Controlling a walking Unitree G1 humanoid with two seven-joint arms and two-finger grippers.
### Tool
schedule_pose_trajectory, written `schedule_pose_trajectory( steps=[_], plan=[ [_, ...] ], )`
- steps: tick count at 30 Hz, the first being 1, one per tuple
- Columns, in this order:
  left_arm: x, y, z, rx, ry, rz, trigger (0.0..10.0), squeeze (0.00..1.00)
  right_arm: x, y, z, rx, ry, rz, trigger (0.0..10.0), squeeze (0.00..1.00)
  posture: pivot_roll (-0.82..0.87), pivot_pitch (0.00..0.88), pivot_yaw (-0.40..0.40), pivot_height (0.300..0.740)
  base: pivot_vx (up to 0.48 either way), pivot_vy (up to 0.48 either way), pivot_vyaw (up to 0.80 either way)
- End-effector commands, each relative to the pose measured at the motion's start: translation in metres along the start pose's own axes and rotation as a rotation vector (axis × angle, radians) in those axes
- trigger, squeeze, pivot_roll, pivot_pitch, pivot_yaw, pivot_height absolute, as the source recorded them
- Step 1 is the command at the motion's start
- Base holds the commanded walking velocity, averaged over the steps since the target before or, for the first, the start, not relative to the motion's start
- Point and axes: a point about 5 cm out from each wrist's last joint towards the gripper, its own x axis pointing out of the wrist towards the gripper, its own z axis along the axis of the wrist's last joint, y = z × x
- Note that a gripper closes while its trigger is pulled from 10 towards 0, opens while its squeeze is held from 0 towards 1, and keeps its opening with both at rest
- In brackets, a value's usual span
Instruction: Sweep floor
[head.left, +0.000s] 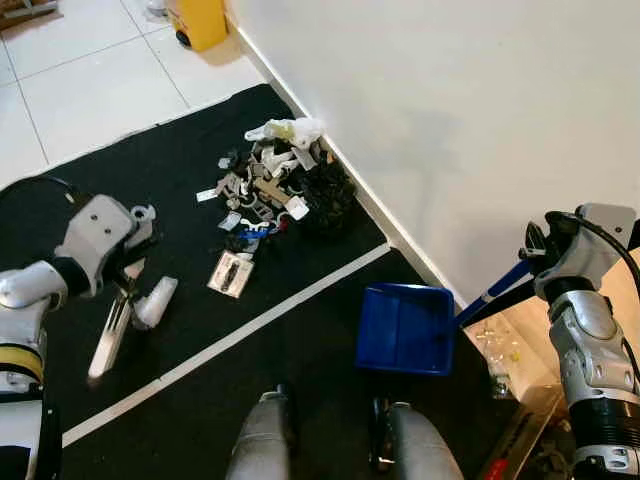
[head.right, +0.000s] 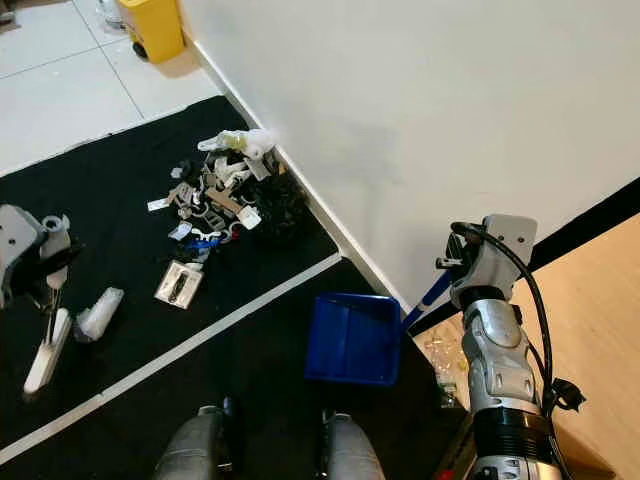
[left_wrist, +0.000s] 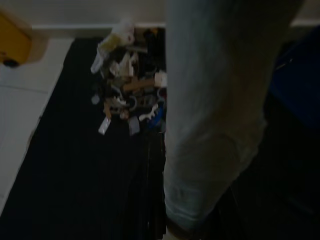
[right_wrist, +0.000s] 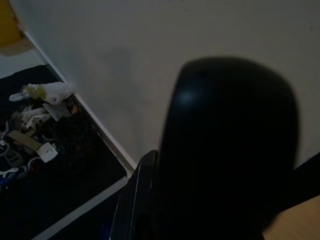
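Note:
A pile of mixed litter (head.left: 270, 185) lies on the black mat (head.left: 180, 180) against the white wall, with a flat card (head.left: 232, 272) a little nearer to me. My left gripper (head.left: 125, 268) is shut on a white hand brush (head.left: 108, 340) that points down to the mat left of the pile. A small white bottle-like piece (head.left: 155, 300) lies beside the brush. My right gripper (head.left: 535, 252) is shut on the blue handle (head.left: 495, 295) of a blue dustpan (head.left: 405, 328), which rests on the mat by the wall. The left wrist view shows the litter pile (left_wrist: 127, 90) beyond the brush handle (left_wrist: 215, 125).
A white tape line (head.left: 250, 325) crosses the mat between the pile and the dustpan. A yellow bin (head.left: 198, 20) stands on white tiles (head.left: 90, 80) at the far end of the wall (head.left: 480, 110). My legs (head.left: 265, 440) are just behind the dustpan. Clear plastic items (head.left: 495, 350) lie at the right.

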Motion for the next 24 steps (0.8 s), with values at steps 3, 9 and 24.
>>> schedule_pose_trajectory(
  steps=[3,9,24],
  plan=[
    [-0.010,0.000,-0.013,0.059,0.071,0.060,10.0,0.00,-0.003,-0.010,0.006,-0.018,-0.025,-0.026,10.0,0.00,-0.02,0.334,-0.036,0.740,0.000,0.000,0.00],
    [-0.011,-0.004,-0.022,0.069,0.106,0.145,10.0,0.00,-0.004,-0.011,0.007,-0.024,-0.026,-0.023,10.0,0.00,-0.03,0.341,-0.044,0.740,0.000,0.000,0.00],
    [0.009,-0.002,-0.011,-0.307,-0.110,0.426,10.0,0.02,-0.004,-0.014,0.016,-0.039,-0.042,-0.016,10.0,0.00,-0.08,0.346,-0.061,0.740,0.000,0.000,0.00]
  ],
)
